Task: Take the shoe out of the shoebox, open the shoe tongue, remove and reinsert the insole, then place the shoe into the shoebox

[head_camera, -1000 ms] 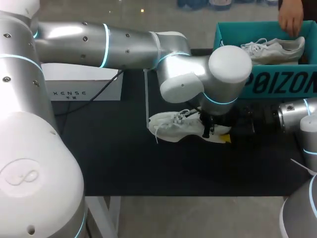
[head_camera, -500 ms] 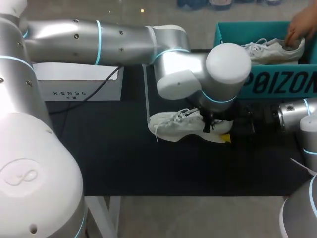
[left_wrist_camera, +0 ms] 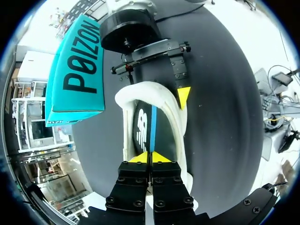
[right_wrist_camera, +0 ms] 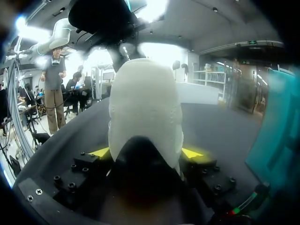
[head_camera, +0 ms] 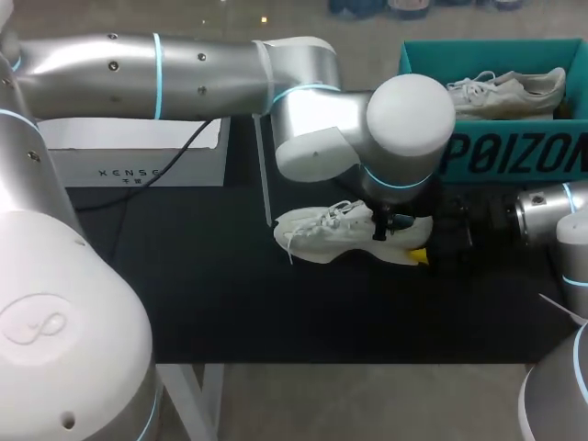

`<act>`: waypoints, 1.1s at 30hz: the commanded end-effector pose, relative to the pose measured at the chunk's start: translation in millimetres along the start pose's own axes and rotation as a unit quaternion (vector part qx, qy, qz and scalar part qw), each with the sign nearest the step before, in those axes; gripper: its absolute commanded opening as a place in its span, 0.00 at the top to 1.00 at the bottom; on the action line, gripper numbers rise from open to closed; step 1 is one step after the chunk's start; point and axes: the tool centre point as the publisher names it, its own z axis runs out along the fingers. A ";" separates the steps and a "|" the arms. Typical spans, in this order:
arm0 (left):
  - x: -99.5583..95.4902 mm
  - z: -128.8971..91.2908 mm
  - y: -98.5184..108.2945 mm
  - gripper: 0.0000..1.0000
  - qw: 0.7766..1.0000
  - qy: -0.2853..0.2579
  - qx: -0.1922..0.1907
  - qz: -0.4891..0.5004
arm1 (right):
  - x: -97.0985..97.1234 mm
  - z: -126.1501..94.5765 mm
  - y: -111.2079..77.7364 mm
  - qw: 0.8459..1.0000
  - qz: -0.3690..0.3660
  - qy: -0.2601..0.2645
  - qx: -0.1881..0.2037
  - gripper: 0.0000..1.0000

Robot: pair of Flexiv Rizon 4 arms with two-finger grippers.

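Current step, by my judgement: the white lace-up sports shoe [head_camera: 344, 234] is out of the teal cardboard shoebox [head_camera: 514, 152] and is being worked at its opening. Either the tongue is being drawn forward or the insole taken up; I cannot tell which. The shoe stands on its sole on the black table mat [head_camera: 230, 294], near the middle, with its toe to the left and its heel to the right. It is nearer than, and somewhat left of, the shoebox, which stands at the far right and holds a second white shoe [head_camera: 510, 92]. My right gripper [right_wrist_camera: 146, 152] comes in from the right and clamps the heel, one yellow tip against each side. My left gripper [left_wrist_camera: 150, 157] reaches down over the shoe mouth, its two yellow tips pressed together at the forward end of the opening. Whether a thin edge is caught between them is not visible. Appearance: a soft white padded collar [left_wrist_camera: 123, 101] rings the mouth, the white laces [head_camera: 322, 219] lie loose, and a flat black insole [left_wrist_camera: 143, 131] with a blue stripe along it sits inside. The next move calls for a firm heel clamp, a secure hold on the insole edge, and a draw up and out that neither drags the shoe nor folds the insole.
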 end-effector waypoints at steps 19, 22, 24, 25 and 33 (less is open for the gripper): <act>-2.3 -43.5 17.9 1.00 0.997 -0.045 0.042 -0.056 | 0.4 3.0 -2.9 1.000 0.000 0.000 0.001 1.00; -2.2 -45.5 16.6 1.00 0.996 -0.048 0.051 -0.061 | 0.4 3.0 -2.9 1.000 0.000 0.000 0.001 1.00; -2.5 -46.0 11.3 1.00 0.995 -0.048 0.058 -0.058 | 0.4 3.0 -2.9 1.000 0.000 0.000 0.001 1.00; -2.3 -45.5 8.4 1.00 0.995 -0.049 0.059 -0.056 | 0.4 3.0 -2.9 1.000 0.000 0.000 0.001 1.00; 2.7 -37.6 -21.0 1.00 0.995 -0.041 0.086 -0.032 | 0.4 3.0 -2.9 1.000 0.000 0.000 0.001 1.00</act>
